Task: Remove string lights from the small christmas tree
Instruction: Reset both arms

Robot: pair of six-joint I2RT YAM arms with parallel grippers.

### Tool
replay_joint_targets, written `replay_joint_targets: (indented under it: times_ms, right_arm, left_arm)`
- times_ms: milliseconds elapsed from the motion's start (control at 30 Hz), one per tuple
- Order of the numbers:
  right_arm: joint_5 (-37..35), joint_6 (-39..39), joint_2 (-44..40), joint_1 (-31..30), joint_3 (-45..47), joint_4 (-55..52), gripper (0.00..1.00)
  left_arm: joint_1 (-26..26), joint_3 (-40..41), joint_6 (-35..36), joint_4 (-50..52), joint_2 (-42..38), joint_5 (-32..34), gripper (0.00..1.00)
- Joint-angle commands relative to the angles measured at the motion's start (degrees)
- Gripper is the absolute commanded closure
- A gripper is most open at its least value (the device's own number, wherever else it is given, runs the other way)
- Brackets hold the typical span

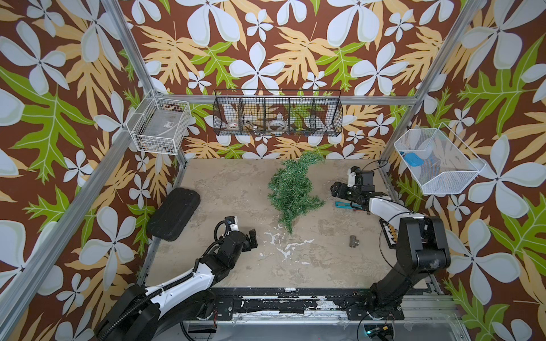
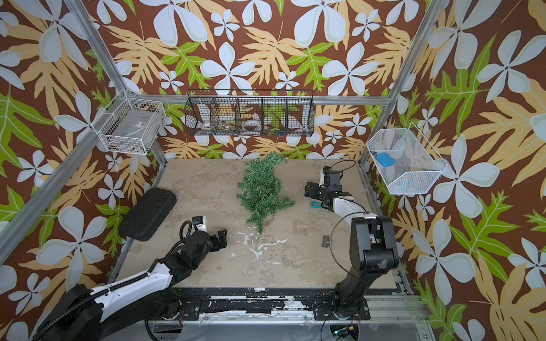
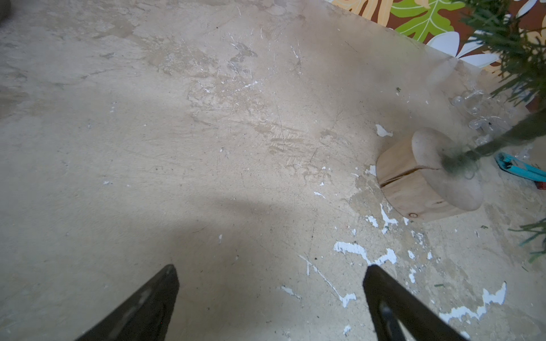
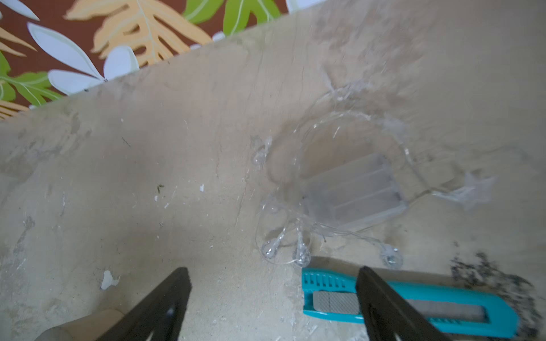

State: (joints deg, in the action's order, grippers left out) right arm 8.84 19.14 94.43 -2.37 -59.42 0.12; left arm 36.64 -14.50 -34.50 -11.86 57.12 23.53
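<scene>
String lights (image 4: 301,255) lie loose on the table (image 4: 147,177), apart from the small christmas tree (image 1: 292,189); right gripper (image 4: 274,269) and left gripper (image 3: 271,267) both have jaws apart, holding nothing

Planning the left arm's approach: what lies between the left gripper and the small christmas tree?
Nothing but bare, scuffed table with white chipped patches. The left wrist view shows it from the left gripper to the wooden base of the small christmas tree.

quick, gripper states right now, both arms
Left gripper: open, holding nothing.
Right gripper: open, holding nothing; string lights lie loose on the table.
</scene>
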Motion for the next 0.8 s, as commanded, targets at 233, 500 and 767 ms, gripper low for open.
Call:
replay_joint_targets:
  times_ms: [233, 500, 767]
  right_arm:
    - [-21.93, -4.59, -16.50, 0.86, 23.54, 22.62, 0.00]
    - [-22.84, -10.20, -17.77, 0.76, 42.47, 49.59, 0.00]
    - [-19.91, -16.53, -9.95, 0.63, 49.91, 73.63, 0.00]
  left_arm:
    - [-0.10, -0.06, -0.88, -1.41, 0.40, 1.34, 0.00]
    - [-0.08, -0.20, -1.03, -1.24, 0.79, 1.83, 0.00]
    - [-0.08, -0.13, -1.19, -2.76, 2.71, 0.79, 0.00]
